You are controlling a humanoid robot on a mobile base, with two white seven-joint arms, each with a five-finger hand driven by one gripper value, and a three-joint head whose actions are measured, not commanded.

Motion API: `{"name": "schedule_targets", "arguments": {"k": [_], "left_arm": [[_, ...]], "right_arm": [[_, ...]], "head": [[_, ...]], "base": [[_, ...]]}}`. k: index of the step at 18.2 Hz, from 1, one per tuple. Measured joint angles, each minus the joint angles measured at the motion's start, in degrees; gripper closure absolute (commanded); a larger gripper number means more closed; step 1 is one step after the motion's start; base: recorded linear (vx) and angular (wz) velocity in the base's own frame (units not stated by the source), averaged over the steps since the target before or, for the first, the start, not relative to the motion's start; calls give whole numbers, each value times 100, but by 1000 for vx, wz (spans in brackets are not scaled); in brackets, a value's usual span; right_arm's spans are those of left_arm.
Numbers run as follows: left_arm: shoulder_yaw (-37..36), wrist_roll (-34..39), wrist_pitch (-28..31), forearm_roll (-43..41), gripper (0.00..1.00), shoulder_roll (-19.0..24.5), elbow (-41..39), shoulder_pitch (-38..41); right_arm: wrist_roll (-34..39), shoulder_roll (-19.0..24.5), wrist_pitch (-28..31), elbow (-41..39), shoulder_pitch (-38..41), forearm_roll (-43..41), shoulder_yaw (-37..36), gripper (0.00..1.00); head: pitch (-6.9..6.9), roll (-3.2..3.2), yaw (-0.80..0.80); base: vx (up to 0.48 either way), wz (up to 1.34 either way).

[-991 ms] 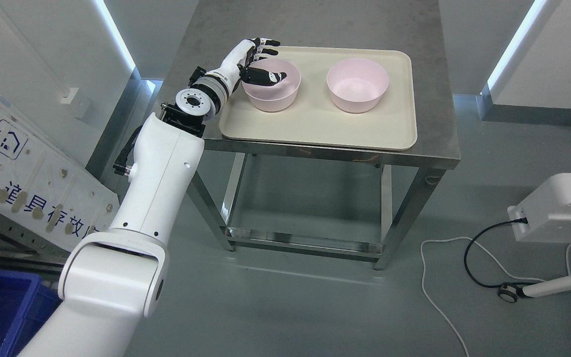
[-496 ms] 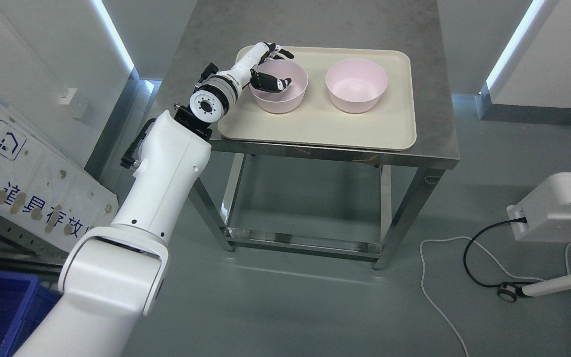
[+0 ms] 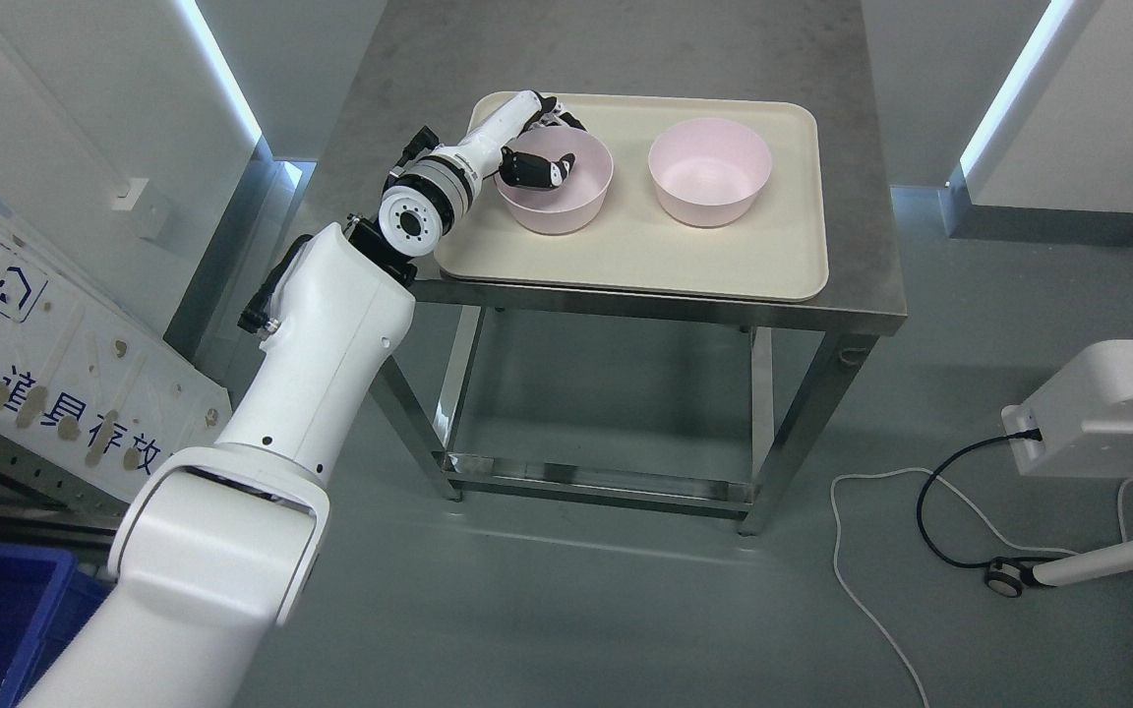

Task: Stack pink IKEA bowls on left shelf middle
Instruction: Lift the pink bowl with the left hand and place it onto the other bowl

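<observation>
Gripping the near bowl (image 3: 557, 182) at its left rim with the left hand (image 3: 532, 147): thumb inside the wall, other fingers wrapped over the outside at the back. Closed on the rim, not wide. Earlier fingers were splayed above the rim with the thumb only dipping in; now curled tight against the wall. Pinch looks set.

Head view only, so going through it once:
- Bowl shifted slightly right on the tray (image 3: 626, 256) compared with the earliest picture, closer to the second bowl (image 3: 710, 169). Part of that is camera drift, whole picture moved a little, but the gap between the two bowls did narrow. Whether lifted or still sliding on the tray: cannot tell from this angle.
- Second bowl upright, untouched, right half of the tray, clear of the hand.
- Tray sits on the steel surface (image 3: 862, 197), near edge.
- Forearm swung further over the tray's left corner, wrist rolled.
- Right arm out of frame.
- Shelf not visible here either; target out of view.

Read for the task: grasp phase done or nearly done, carry-over onto the second bowl likely next. Risk: one-sided rim pinch, bowl could tip or rotate once off the tray.
</observation>
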Motion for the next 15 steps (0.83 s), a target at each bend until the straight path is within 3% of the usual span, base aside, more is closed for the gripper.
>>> {"name": "schedule_targets", "arguments": {"k": [6, 15], "left_arm": [[-14, -10, -183, -57, 100, 73, 51, 5], [58, -31, -201, -79, 100, 112, 84, -19]], "right_arm": [[0, 0, 0, 0, 0, 0, 0, 0], [0, 0, 0, 0, 0, 0, 0, 0]], "head": [[0, 0, 0], [0, 0, 0]], "base": [[2, -11], [4, -15]]}}
